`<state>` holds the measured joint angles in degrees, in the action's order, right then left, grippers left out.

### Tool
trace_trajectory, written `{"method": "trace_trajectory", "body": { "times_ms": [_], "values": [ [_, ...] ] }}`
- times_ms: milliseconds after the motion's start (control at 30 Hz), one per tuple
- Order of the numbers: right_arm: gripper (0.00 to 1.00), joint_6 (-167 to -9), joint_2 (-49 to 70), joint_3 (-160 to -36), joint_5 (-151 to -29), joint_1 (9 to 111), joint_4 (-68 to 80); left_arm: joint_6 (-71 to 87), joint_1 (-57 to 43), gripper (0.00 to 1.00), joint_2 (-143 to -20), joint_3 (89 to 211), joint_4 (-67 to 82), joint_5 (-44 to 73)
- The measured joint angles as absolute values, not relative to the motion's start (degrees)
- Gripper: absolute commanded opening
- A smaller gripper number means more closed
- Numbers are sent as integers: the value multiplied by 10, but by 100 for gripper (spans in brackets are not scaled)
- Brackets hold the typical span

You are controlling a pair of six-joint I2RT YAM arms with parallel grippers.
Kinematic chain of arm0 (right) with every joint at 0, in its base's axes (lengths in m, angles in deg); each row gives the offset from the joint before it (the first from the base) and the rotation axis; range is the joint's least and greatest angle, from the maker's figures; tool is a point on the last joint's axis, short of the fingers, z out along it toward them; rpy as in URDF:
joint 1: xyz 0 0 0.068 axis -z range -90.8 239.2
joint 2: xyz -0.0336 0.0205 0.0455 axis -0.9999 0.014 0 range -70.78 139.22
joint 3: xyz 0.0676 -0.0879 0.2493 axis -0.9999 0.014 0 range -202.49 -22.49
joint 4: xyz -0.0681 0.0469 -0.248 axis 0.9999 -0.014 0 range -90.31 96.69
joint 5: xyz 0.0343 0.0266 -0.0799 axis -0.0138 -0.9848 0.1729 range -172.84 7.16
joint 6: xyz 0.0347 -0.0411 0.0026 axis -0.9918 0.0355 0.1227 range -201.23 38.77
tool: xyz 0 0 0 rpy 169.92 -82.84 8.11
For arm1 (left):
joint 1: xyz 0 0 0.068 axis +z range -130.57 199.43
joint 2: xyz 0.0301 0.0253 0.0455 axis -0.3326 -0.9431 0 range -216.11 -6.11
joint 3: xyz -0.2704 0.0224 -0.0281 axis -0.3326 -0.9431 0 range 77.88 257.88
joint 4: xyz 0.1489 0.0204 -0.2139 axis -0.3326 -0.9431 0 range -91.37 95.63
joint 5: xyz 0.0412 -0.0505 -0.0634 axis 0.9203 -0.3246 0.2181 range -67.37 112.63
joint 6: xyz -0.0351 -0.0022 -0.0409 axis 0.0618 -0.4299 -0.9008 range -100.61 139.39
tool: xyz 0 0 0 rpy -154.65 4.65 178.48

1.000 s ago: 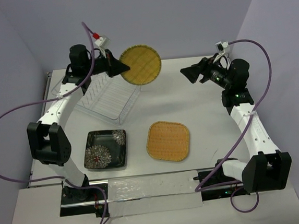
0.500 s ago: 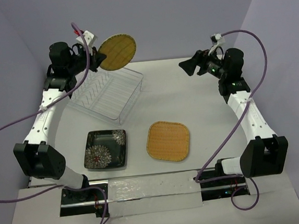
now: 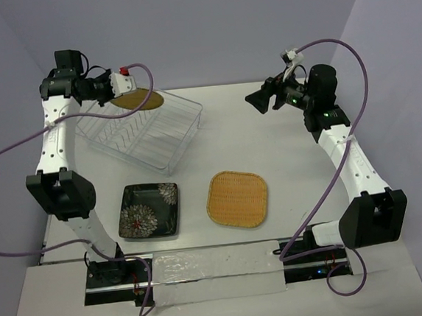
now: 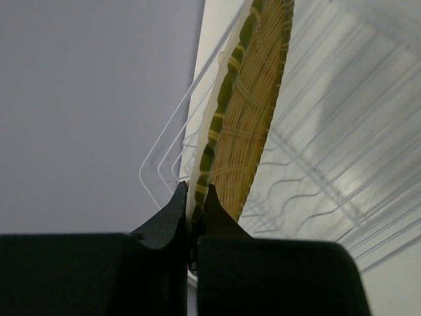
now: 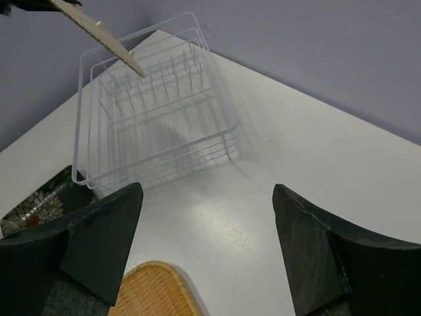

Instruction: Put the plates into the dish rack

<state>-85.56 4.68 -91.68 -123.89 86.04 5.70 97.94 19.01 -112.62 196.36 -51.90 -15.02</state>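
Note:
My left gripper [image 3: 119, 96] is shut on the rim of the small round yellow plate [image 3: 139, 101] and holds it over the far left end of the clear wire dish rack [image 3: 167, 142]. In the left wrist view the plate [image 4: 253, 112] stands edge-on between my jaws [image 4: 195, 197], above the rack's wires [image 4: 329, 171]. The orange rounded-square plate [image 3: 237, 198] and the black flowered plate [image 3: 149, 211] lie flat on the table in front of the rack. My right gripper [image 3: 255, 99] is open and empty, high over the table right of the rack [image 5: 158, 125].
The right wrist view shows the yellow plate's edge [image 5: 105, 36] above the rack's far corner, the orange plate [image 5: 148, 289] below my open right gripper [image 5: 207, 191], and the black plate [image 5: 33, 207] at left. Purple walls close the back and sides.
My left arm has swung left and back, carrying the yellow plate from beyond the rack's right end to over its far left end, now tilted nearly edge-on. My right gripper has shifted slightly left.

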Motion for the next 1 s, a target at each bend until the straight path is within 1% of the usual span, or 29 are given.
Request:
{"method": "trace_trajectory", "body": {
  "times_ms": [167,333,467,667,1000],
  "values": [
    [86,-852,56,-924,-1224,849,47,1120,220,0,-1169,1986,-570,-146],
    [86,-857,61,-932,-1199,838,38,1205,226,0,-1201,2018,-578,-130],
    [86,-868,77,-952,-1182,829,27,1257,225,0,-1217,2020,-577,-123],
    [86,-889,107,-978,-1152,816,11,1301,225,0,-1244,2020,-570,-108],
    [86,-908,115,-991,-1110,807,-8,1316,225,0,-1293,2021,-536,-86]
  ]
}}
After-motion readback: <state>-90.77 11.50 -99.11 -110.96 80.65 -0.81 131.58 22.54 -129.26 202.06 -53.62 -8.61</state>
